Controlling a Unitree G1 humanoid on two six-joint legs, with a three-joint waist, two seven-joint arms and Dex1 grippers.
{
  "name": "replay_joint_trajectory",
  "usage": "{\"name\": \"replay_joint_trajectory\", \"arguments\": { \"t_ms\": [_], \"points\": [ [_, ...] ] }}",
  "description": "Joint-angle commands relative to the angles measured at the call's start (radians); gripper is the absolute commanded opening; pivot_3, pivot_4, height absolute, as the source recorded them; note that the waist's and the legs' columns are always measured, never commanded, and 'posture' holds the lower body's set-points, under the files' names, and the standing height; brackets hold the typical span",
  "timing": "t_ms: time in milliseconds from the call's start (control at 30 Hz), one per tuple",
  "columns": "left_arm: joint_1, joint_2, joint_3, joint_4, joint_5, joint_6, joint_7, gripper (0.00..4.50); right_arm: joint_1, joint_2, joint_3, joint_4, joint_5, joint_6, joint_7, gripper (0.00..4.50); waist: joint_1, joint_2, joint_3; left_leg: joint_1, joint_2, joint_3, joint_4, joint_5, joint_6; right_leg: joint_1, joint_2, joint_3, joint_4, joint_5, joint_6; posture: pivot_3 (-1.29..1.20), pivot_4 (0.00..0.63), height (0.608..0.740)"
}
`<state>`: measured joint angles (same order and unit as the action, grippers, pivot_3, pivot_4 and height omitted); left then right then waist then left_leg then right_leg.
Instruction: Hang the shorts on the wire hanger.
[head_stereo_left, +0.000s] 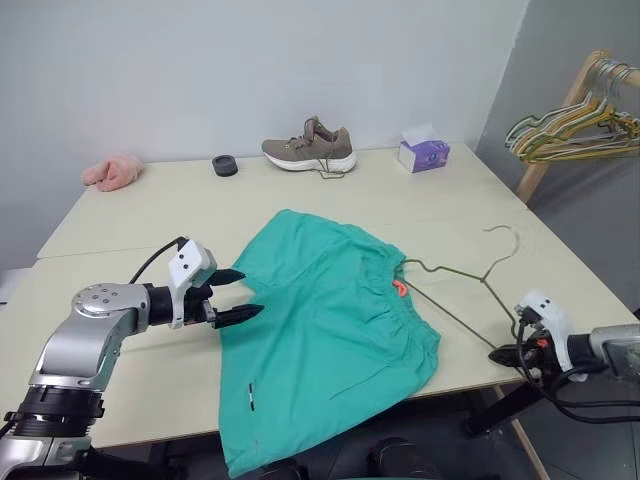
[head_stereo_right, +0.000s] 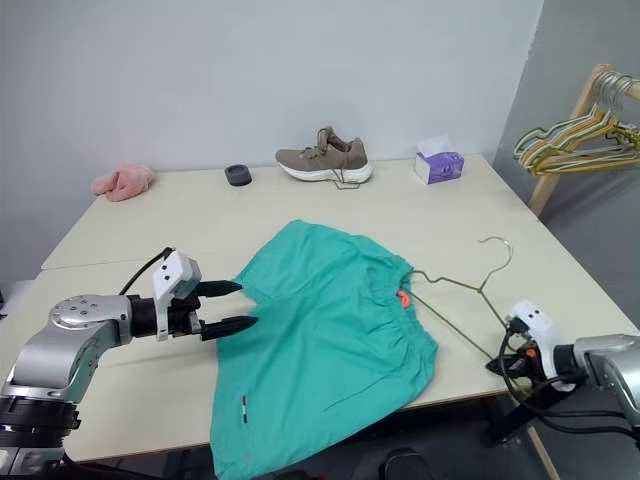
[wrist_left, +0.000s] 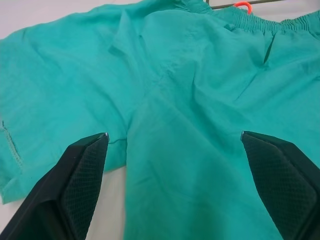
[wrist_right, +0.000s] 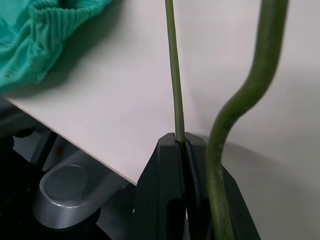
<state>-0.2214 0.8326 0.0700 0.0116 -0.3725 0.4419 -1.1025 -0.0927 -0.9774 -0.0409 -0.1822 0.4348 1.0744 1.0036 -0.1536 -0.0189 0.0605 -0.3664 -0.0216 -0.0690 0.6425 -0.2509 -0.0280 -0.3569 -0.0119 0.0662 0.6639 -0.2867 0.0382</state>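
Shorts (head_stereo_left: 325, 335) of teal-green cloth lay spread flat on a pale table (head_stereo_left: 150, 215), one leg hanging over the near edge, the gathered elastic waistband turned toward the right gripper (head_stereo_left: 503, 354) and a small orange tag (head_stereo_left: 399, 288) showing at the waist. The left gripper (head_stereo_left: 244, 293) hovered at the shorts' left edge with its jaws spread wide and nothing between them; its black fingers (wrist_left: 82, 172) had cross-hatched, rubbery pads, and soft creased fabric lay just ahead of them. The right gripper's jaws were pinched fully together on the wire hanger (head_stereo_left: 462, 285), gripping a thin dark olive wire at one end. From those jaws the hanger ran along the table toward the waistband, its curved hook (head_stereo_left: 508, 238) raised above the table beyond.
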Motion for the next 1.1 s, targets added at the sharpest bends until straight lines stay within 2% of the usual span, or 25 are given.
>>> {"name": "replay_joint_trajectory", "arguments": {
  "t_ms": [33,700,933,1100],
  "points": [
    [-0.003,0.002,0.011,-0.006,0.006,-0.028,0.002,4.48,-0.032,-0.025,0.013,-0.043,0.017,-0.031,0.025,0.0,0.001,0.0,0.0,0.0,0.0,0.0,0.0,0.0,0.0,0.0,0.0,0.0,0.0,0.0,0.0,-0.17,0.0,0.74],
    [0.014,-0.012,-0.002,-0.048,-0.01,-0.048,-0.034,4.48,-0.024,-0.023,0.033,0.049,0.043,-0.014,-0.012,0.0,0.008,0.0,0.0,0.0,0.0,0.0,0.0,0.0,0.0,0.0,0.0,0.0,0.0,0.0,0.0,-0.17,0.0,0.74],
    [-0.015,-0.009,-0.028,-0.034,0.016,-0.074,-0.047,4.48,-0.162,0.037,0.122,0.136,0.081,0.11,0.01,0.0,0.003,0.0,0.0,0.001,0.0,0.0,0.0,0.0,0.0,0.0,0.0,0.0,0.001,0.0,0.001,-0.17,0.0,0.74],
    [-0.019,-0.017,-0.035,-0.044,0.018,-0.075,-0.044,4.48,-0.294,0.106,0.187,0.268,0.081,0.212,0.008,0.0,0.003,0.0,0.0,0.0,0.0,0.0,0.0,0.0,0.0,0.0,0.0,0.0,0.0,0.0,0.001,-0.15,0.0,0.74]
  ]
}}
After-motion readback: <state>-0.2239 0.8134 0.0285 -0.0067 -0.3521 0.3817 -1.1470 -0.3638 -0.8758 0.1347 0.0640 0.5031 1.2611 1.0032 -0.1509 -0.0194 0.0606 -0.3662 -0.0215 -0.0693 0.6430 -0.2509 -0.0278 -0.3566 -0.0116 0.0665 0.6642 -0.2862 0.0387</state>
